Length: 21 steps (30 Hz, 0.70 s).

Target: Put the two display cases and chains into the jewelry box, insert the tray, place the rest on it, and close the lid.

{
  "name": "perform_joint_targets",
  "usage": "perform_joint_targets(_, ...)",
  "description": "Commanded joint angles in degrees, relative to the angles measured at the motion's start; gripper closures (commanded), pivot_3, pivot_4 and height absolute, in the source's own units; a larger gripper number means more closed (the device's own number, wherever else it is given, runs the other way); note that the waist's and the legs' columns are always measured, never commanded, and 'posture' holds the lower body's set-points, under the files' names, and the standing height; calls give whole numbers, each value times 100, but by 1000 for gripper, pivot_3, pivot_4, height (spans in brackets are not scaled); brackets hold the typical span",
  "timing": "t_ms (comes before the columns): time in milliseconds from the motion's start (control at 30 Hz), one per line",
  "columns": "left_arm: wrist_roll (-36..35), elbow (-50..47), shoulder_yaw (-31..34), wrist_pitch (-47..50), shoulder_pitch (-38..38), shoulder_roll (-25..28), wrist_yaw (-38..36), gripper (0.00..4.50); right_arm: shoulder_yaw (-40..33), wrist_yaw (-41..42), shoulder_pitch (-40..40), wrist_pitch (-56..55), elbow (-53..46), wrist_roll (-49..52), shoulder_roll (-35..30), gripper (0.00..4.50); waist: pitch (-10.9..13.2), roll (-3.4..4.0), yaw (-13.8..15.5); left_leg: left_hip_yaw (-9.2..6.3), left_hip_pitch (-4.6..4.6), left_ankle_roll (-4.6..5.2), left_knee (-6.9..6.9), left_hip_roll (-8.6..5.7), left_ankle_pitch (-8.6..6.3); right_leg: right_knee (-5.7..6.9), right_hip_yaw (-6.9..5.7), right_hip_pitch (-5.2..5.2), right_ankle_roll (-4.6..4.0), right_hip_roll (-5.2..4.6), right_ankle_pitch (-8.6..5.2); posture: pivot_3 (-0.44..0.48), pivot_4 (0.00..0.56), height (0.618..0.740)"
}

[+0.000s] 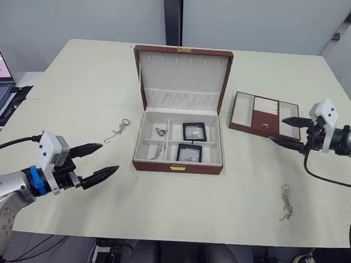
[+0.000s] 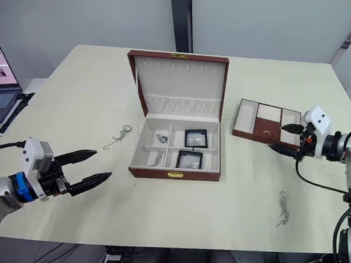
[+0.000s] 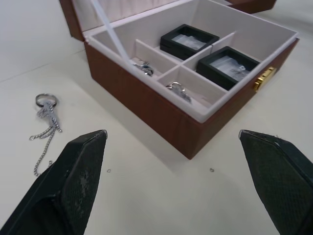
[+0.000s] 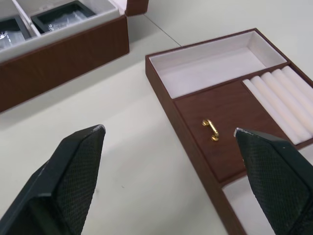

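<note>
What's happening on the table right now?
The box sits open with both cases and two chains already in its compartments. The right end effector, open, is at the tray, which sits on the table right of the box. The left end effector hangs open near a loose chain; another chain lies front right.

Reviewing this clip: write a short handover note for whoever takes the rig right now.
Left gripper open, empty, over the table left of the jewelry box.
Right gripper open, empty, at the tray, which lies right of the box.
Done: both display cases and two chains in the box.
Left: insert tray; key-ring chain and chain still on the table; lid open.
</note>
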Motion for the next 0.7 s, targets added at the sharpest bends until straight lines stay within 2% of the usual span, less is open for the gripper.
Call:
perform_joint_targets(33, -137, -330, 152, -280, 80, -22, -177, 0, 124, 373, -529, -614, 894, -370, -99, 8, 0, 0, -5, -2, 0, 0, 0, 1, 0, 1, -1, 0, 0, 0, 0, 0, 150, 740)
perform_joint_targets(167, -142, -700, -90, -574, 353, -205, -376, 0, 419, 490, -1124, -1208, 1967, -912, 9, 8, 0, 1, -37, 9, 1, 0, 1, 0, 0, 0, 7, 1, 0, -2, 0, 0, 150, 740)
perform_joint_targets(333, -144, -1022, -384, -933, 553, -392, -578, 0, 607, 304, -1540, -1630, 2723, -1406, 238, 8, 0, 1, -72, 13, 4, 0, 1, 1, 0, 3, 11, 1, -1, -1, 0, 0, 150, 740)
perform_joint_targets(700, -207, -1293, -620, -1154, 828, -498, -576, 0, 646, -425, -1769, -1823, 3350, -1974, 570, 8, 0, 2, -81, 17, 5, 0, 2, 0, 0, 5, 14, 1, -1, -1, 0, 0, 150, 740)
